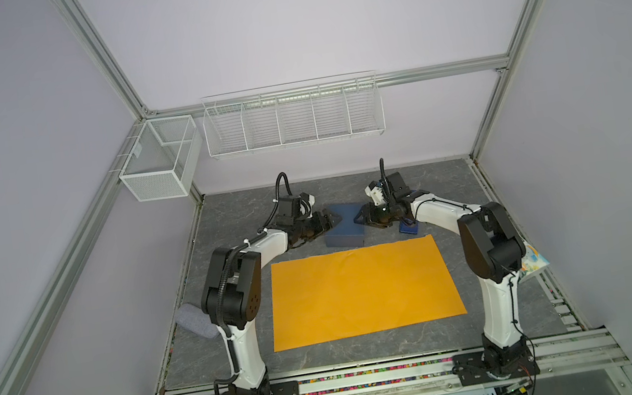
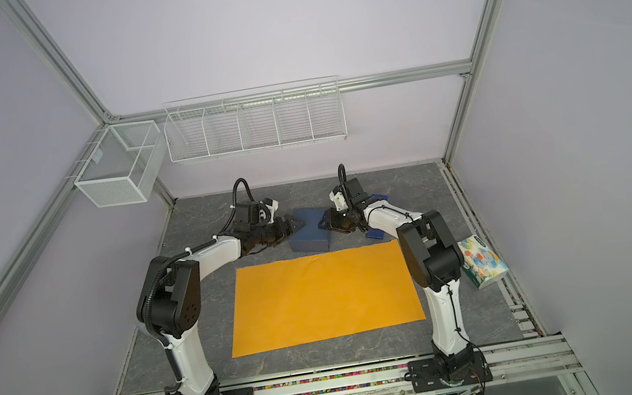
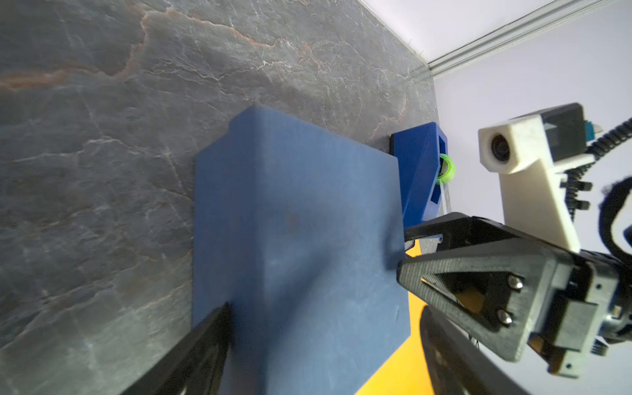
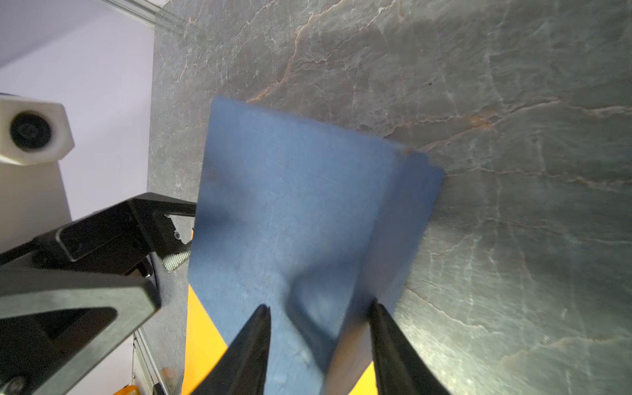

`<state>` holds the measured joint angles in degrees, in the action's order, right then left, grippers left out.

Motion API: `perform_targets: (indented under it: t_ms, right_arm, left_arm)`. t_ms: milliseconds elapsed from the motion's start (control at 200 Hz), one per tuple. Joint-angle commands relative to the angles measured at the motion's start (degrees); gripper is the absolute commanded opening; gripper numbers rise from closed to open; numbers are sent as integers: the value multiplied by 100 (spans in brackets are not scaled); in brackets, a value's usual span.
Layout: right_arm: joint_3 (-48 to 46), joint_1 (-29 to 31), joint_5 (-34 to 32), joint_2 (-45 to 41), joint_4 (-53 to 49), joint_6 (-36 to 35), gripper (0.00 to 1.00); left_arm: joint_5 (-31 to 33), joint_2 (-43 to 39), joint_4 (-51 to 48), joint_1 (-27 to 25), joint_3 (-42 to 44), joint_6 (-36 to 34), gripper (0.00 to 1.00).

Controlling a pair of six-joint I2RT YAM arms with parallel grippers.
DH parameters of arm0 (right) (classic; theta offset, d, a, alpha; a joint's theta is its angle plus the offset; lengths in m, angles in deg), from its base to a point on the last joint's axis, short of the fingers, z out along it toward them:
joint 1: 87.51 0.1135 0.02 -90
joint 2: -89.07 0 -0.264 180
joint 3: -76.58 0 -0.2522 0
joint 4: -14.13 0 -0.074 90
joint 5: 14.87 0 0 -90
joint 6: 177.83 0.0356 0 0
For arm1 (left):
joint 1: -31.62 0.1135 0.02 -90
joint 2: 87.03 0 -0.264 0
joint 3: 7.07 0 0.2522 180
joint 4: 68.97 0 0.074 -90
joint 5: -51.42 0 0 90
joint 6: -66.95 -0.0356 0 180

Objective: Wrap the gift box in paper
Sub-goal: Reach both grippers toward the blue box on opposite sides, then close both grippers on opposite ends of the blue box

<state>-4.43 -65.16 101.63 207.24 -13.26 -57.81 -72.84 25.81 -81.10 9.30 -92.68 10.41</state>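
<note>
Both top views show the box (image 1: 346,233) (image 2: 310,241) on the grey table (image 1: 226,228), right at the far edge of the paper (image 1: 363,290) (image 2: 322,296), which lies flat in the middle while the two arms meet at the box from either side. In the left wrist view the left gripper (image 3: 325,314) is spread wide across the box, one finger (image 3: 217,331) against its side and the other just clear of the opposite side. The right gripper (image 3: 403,252) (image 4: 319,307) stands about half apart, tips at the box's right edge, with a blue tape dispenser (image 3: 417,171) on the table behind it.
</note>
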Motion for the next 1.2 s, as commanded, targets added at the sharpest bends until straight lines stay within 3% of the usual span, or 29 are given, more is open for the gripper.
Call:
perform_targets:
  t_ms: [0, 155, 360, 830, 1200]
  right_arm:
    - [112, 51, 489, 9, 98, -23, 50]
    - [54, 43, 496, -86, 24, -85, 51]
    - [-164, -122, 294, -207, 138, 110, 51]
    - [29, -143, 221, 190, -405, -111, 30]
    - [-373, -377, 4, 7, -178, 130, 23]
  left_arm:
    - [-227, -291, 357, -68, 385, 144, 86]
    - [7, -615, 419, -62, 850, 134, 86]
    - [340, -714, 122, -65, 776, 15, 85]
    - [709, -638, -416, -64, 356, -111, 84]
    - [688, -626, -26, 32, 492, 190, 91]
